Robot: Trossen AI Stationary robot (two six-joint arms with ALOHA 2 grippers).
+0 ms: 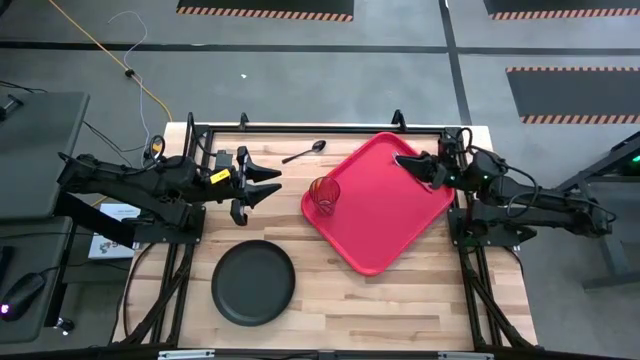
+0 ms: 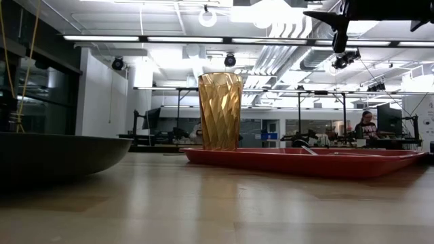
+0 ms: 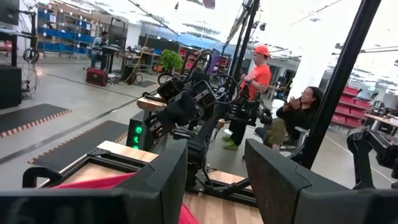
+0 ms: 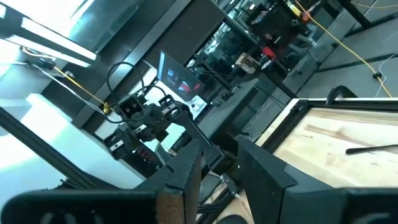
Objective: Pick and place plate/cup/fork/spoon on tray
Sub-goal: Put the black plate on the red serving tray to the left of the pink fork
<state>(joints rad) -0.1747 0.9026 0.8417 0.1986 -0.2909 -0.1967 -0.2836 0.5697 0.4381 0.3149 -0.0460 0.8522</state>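
Wooden desk (image 1: 400, 300): carries everything.
Tray (image 1: 395, 215): red, on the desk's right half, set askew.
Plate (image 1: 253, 282): black, on the desk near its front edge, left of the tray.
Cup (image 1: 324, 196): amber, upright on the tray's left corner.
Spoon (image 1: 304, 152): dark, on the desk beyond the tray.
Left gripper (image 1: 272, 184): jaws parted, holding nothing, just left of the cup.
Right gripper (image 1: 408, 164): over the tray's far edge, jaws slightly apart and bare.

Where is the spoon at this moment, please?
In the high view, the spoon lies on the bare table near its far edge, just left of the tray, not on it.
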